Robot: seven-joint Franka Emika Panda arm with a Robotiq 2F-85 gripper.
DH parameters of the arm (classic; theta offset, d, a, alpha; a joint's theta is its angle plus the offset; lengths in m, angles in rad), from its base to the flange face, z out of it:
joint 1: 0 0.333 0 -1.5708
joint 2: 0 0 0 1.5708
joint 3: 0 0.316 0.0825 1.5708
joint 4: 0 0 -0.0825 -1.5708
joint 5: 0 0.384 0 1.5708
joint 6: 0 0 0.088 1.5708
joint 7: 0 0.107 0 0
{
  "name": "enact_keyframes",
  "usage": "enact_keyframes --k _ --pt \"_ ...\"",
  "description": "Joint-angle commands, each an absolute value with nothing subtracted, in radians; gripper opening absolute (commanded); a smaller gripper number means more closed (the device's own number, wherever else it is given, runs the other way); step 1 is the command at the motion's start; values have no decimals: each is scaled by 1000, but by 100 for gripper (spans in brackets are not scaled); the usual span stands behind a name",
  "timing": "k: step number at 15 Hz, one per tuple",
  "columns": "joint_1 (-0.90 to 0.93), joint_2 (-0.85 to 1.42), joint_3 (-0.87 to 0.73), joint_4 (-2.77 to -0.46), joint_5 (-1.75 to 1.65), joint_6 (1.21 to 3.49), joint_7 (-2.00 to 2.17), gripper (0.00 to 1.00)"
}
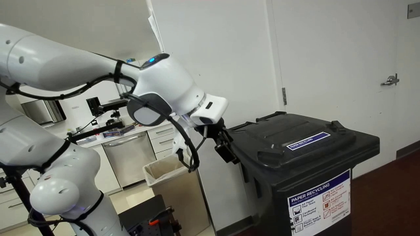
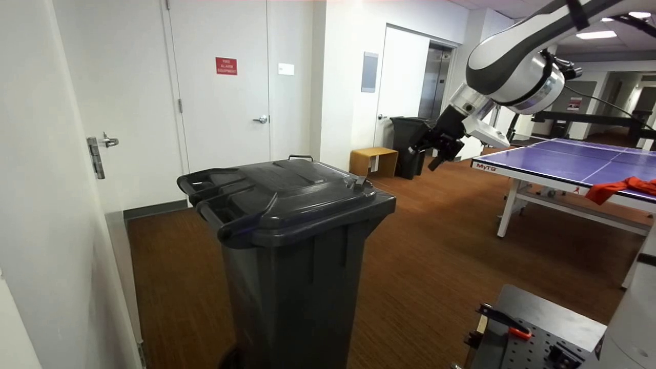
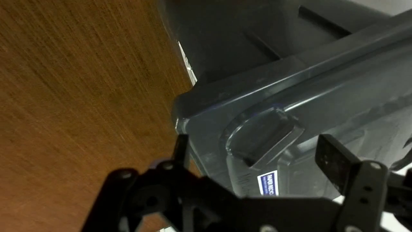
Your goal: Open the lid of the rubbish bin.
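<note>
The rubbish bin point(image 1: 272, 203) is a large black wheelie bin standing upright; its body also shows in an exterior view point(image 2: 287, 292) and in the wrist view point(image 3: 231, 42). Its black lid point(image 1: 279, 131) lies closed, flat on the rim, with a blue-and-white label; it also shows in an exterior view point(image 2: 266, 179) and in the wrist view point(image 3: 354, 154). My gripper point(image 3: 252, 138) is open and empty, with the lid's corner and a moulded recess seen between its fingers. In both exterior views the gripper point(image 1: 228, 150) point(image 2: 435, 146) is beside the lid, apart from it.
A beige open bin point(image 1: 177, 186) stands behind the arm. A black cart plate point(image 2: 538, 328) is at the robot's base. A purple table-tennis table point(image 2: 579, 161), a wooden stool point(image 2: 374, 152) and another black bin point(image 2: 407, 148) stand farther back. White doors and walls point(image 1: 223, 65) border the bin.
</note>
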State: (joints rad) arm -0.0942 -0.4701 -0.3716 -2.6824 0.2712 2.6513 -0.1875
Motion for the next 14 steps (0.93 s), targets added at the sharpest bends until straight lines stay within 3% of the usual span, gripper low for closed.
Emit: enact_keyframes --k 1,8,14 --pt "26 -336 -489 -2653 519 2772 -237 100" --pt "10 -360 -486 -2675 497 2739 -239 100" --pt "195 -367 -650 -2642 886 2826 -348 100"
